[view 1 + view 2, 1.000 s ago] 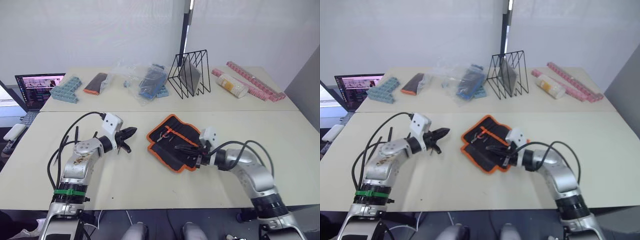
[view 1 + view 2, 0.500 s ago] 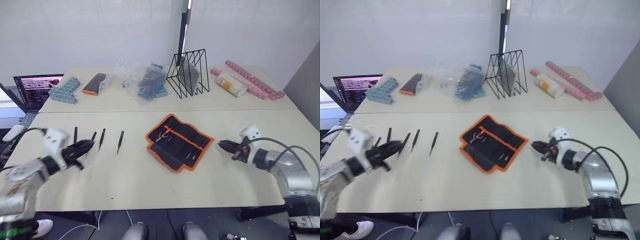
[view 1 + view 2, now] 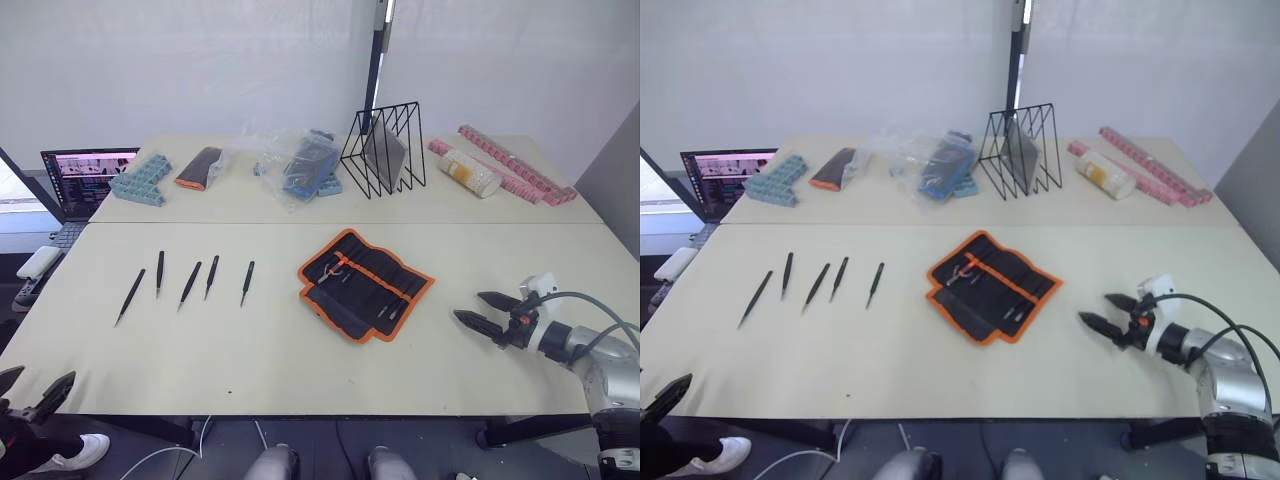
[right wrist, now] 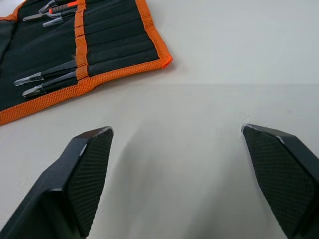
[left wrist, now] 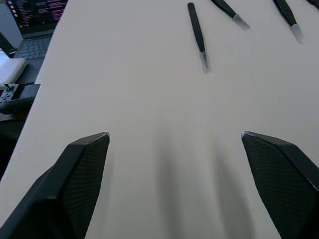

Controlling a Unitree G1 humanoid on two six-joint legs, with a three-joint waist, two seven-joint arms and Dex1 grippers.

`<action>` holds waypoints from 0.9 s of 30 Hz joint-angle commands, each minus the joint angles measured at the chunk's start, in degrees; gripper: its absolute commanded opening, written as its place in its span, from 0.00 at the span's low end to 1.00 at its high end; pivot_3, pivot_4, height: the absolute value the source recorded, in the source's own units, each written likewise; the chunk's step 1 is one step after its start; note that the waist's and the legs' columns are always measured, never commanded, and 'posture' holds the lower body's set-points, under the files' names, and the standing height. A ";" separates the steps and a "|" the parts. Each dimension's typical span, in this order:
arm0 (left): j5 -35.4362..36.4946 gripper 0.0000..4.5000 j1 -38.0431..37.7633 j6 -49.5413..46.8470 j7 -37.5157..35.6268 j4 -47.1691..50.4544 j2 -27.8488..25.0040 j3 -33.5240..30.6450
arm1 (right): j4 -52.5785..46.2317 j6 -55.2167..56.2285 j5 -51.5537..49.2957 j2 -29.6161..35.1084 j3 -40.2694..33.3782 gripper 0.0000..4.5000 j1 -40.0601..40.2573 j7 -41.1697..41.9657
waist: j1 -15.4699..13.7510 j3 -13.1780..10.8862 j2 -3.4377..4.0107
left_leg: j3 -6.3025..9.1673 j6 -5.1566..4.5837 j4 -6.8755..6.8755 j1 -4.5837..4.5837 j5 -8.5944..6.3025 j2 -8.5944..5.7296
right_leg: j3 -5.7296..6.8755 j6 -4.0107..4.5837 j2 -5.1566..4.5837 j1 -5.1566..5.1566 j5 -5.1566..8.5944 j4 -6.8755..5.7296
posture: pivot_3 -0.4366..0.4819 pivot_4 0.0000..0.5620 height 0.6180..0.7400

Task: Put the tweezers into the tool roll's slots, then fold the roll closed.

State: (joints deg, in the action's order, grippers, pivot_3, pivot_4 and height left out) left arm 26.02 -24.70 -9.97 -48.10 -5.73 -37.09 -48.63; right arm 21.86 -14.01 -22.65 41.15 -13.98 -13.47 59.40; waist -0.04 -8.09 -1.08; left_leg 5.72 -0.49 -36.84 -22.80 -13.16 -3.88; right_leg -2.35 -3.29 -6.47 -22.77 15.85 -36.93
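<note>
The tool roll (image 3: 365,285) lies unfolded in the middle of the table, black with orange edging and an orange stripe. Slim tools sit in some of its slots (image 4: 55,72), their tips poking out. Several black tweezers (image 3: 189,285) lie loose in a row on the table's left part; the left wrist view shows one (image 5: 197,32) ahead of the fingers. My left gripper (image 3: 35,385) is open at the near left corner, well short of the tweezers. My right gripper (image 3: 470,306) is open to the right of the roll, holding nothing, with its fingers (image 4: 89,164) spread wide.
Along the far table stand a laptop (image 3: 85,180), blue blocks (image 3: 140,180), a dark pouch with an orange end (image 3: 198,167), a plastic bag of blue items (image 3: 300,165), a black wire rack (image 3: 385,150), a pale bottle (image 3: 470,172) and pink strips (image 3: 515,165).
Both arms have drawn back from the table's middle, the left to the near left corner, the right off the roll to its right. Both grippers went from shut to open.
</note>
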 commanded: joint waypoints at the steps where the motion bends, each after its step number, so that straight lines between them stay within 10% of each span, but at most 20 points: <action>1: 2.28 1.00 -0.36 0.65 0.35 1.76 1.07 -0.87 | -1.78 -2.39 -1.22 2.29 -0.73 0.99 -4.20 0.98 | 0.18 -0.04 0.07 | -0.03 0.00 0.00 0.01 0.00 0.00 | -0.01 0.00 0.00 0.01 0.00 0.03 | 0.48 0.27 1.00; 12: 2.54 1.00 -3.94 -2.26 7.86 10.36 7.20 0.38 | -19.50 -24.48 -10.89 1.79 9.85 0.99 -19.41 9.50 | 0.93 -0.05 0.08 | -0.13 -0.01 0.02 -0.15 -0.09 0.28 | -0.02 0.14 0.13 -0.31 -0.08 -0.06 | 0.48 0.27 1.00; 27: 4.94 1.00 -15.53 -1.01 17.98 27.65 22.02 -0.72 | -14.46 -18.22 -8.62 -5.60 20.38 0.99 -32.49 22.36 | 0.30 -0.05 -0.18 | -0.17 -0.01 0.00 -0.25 -0.12 0.28 | 0.06 0.17 0.06 -0.35 -0.11 0.12 | 0.48 0.27 1.00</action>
State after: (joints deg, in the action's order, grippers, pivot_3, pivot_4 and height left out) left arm 29.90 -39.27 -12.36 -31.10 19.77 -15.12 -48.23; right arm 7.59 -33.93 -31.52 35.71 6.89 -44.24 81.08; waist 0.26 -8.14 -1.25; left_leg 5.56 -0.51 -36.84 -23.06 -13.28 -3.60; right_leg -2.28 -3.12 -6.39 -23.14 15.74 -36.81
